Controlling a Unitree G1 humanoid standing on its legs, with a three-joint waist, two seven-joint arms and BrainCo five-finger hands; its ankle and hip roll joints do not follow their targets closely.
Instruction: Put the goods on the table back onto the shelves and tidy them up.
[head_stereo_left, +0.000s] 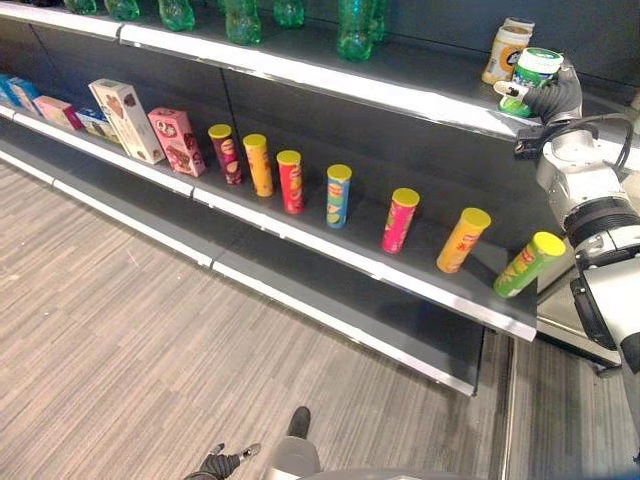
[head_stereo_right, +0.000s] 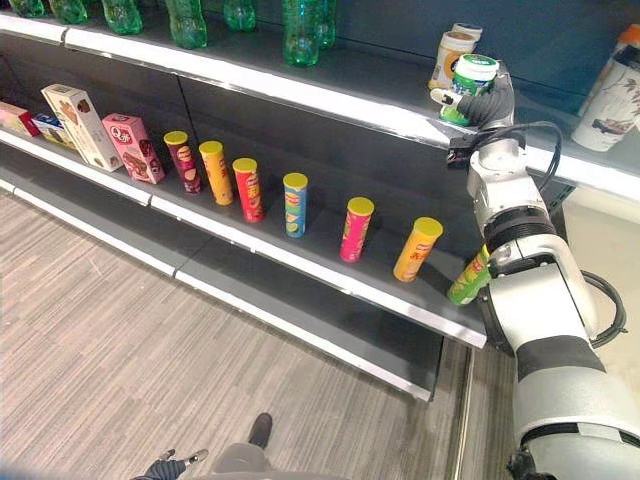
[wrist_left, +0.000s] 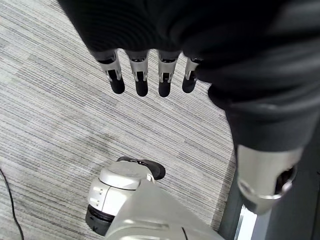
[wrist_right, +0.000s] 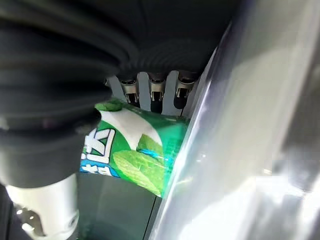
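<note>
A green-and-white can (head_stereo_left: 531, 72) stands at the front of the top shelf (head_stereo_left: 400, 95), and my right hand (head_stereo_left: 556, 99) is open around it from the right side. In the right wrist view the can (wrist_right: 140, 150) lies against the palm, with the fingers (wrist_right: 150, 93) open beside it. A beige can (head_stereo_left: 505, 50) stands just behind and to the left of it, nearly touching. My left hand (head_stereo_left: 216, 463) hangs low over the floor, and its fingers (wrist_left: 141, 76) are relaxed and hold nothing.
Several chip tubes (head_stereo_left: 338, 196) stand in a row on the middle shelf (head_stereo_left: 300, 235); the rightmost green one (head_stereo_left: 528, 264) leans at the shelf's end. Boxes (head_stereo_left: 127, 120) stand further left, green bottles (head_stereo_left: 354, 28) on the top shelf. A pale printed tumbler (head_stereo_right: 610, 95) stands at the far right.
</note>
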